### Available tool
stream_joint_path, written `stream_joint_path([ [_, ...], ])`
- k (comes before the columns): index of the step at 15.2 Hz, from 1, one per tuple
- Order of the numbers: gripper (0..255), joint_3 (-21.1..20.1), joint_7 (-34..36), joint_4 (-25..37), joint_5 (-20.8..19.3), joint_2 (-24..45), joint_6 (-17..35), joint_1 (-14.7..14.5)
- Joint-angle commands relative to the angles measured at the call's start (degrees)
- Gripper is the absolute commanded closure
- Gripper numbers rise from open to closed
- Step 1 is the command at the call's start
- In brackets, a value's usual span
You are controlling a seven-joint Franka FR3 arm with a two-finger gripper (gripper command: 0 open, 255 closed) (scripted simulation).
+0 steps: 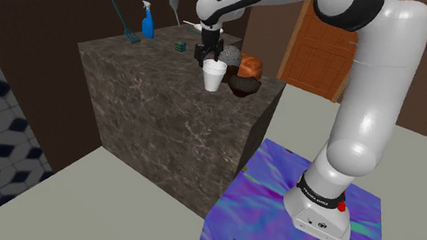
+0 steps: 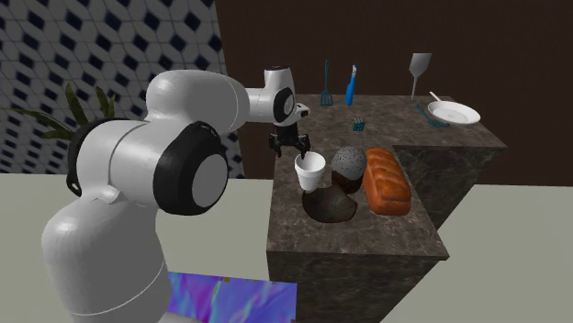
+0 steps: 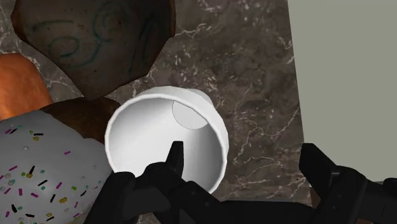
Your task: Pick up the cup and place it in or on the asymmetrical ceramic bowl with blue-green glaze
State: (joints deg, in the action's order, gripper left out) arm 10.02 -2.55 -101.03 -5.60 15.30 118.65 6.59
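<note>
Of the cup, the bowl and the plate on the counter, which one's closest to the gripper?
The white cup, just under the gripper, one finger inside its rim. The dark bowl sits beside it; the white plate is far off.

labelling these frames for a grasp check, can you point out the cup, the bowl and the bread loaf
cup (image 2: 310, 176): second exterior view, on its white outer wall
bowl (image 3: 95, 44): wrist view, on its brown surface with blue-green marks
bread loaf (image 2: 386, 181): second exterior view, on its orange-brown top

White empty cup (image 1: 213, 75), upright, just beside the dark brown, blue-green-lined bowl (image 1: 243, 85), on the shoulder view's left.
</note>
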Motion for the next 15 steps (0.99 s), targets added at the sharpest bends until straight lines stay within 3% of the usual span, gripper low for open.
stream_joint_path([
  [1, 0, 0.2, -0.8, 4.9, 0.8, 4.9, -0.2, 0.9],
  [9, 0, 0.2, -0.9, 2.5, 1.0, 7.4, 4.7, 1.4],
  [15, 0, 0.2, -0.9, 2.5, 1.0, 7.4, 4.7, 1.4],
])
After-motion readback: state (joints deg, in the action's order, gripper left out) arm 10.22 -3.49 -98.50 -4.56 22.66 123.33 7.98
